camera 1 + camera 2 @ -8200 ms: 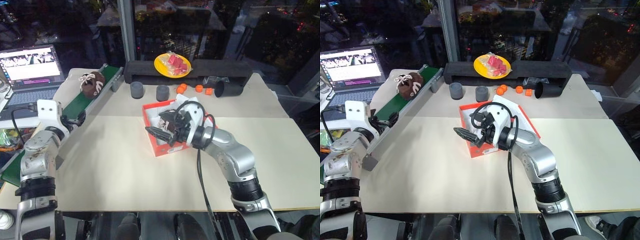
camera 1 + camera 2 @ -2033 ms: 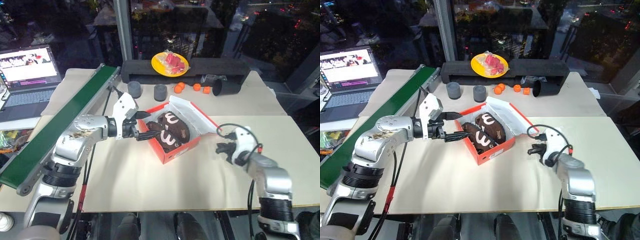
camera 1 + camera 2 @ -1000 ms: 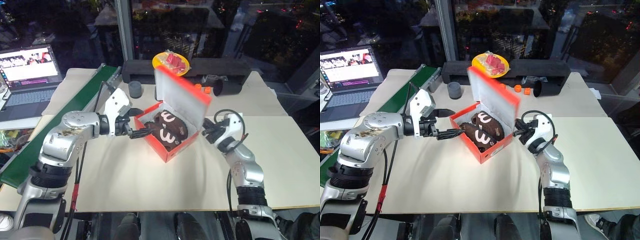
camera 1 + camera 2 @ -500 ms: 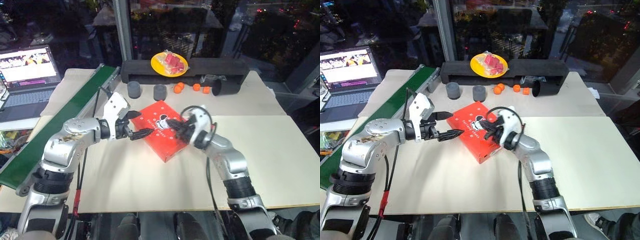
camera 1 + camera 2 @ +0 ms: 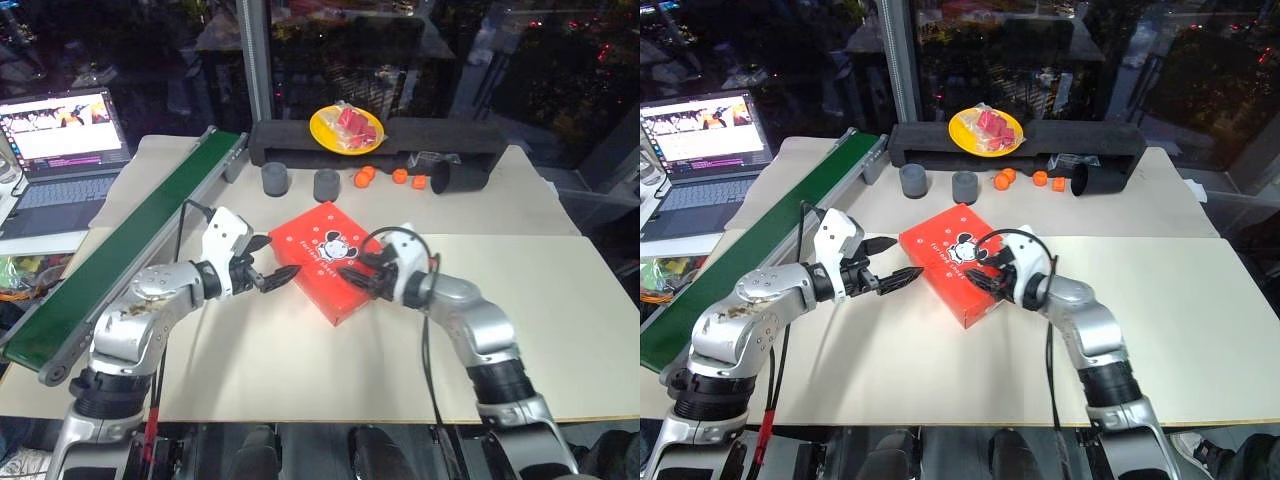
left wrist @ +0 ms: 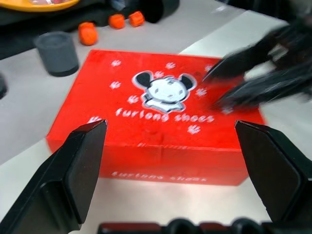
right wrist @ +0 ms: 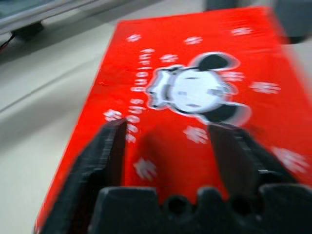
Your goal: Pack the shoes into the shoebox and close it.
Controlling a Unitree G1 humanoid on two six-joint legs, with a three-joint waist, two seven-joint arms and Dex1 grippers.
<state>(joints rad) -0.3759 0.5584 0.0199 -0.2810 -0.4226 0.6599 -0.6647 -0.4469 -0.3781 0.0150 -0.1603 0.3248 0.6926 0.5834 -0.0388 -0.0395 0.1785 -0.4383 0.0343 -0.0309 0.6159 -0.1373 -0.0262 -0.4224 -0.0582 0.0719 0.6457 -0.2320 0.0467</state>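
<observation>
Head views: the shoebox (image 5: 327,261) lies closed on the pale tabletop (image 5: 250,360), lid down, its cartoon mouse print facing up. The shoes cannot be seen with the lid shut. The left tool (image 5: 275,276) points at the box's left side, fingers spread, tips just beside the cardboard but apart from it. The right tool (image 5: 357,277) sits over the lid's right part with its fingers parted; whether the tips touch the lid is hard to tell. Behind the box stand two grey cups (image 5: 275,179), several small orange pieces (image 5: 365,176), a black tube (image 5: 455,178) lying on its side, and a yellow plate (image 5: 345,127) holding red items on a long black foam block (image 5: 400,140). A green conveyor belt (image 5: 120,245) runs along the left; a laptop (image 5: 65,130) is cut off at the frame edge.

Left wrist view: both of the tool's own fingers (image 6: 73,175) frame the box's long side without contact. The lid print reads partly as lettering under the mouse. The right tool's dark fingers (image 6: 253,73) appear blurred above the lid's far end.

Right wrist view: the parted fingers (image 7: 105,156) straddle the red lid (image 7: 195,92) close up; the print is smeared, and contact cannot be judged.
</observation>
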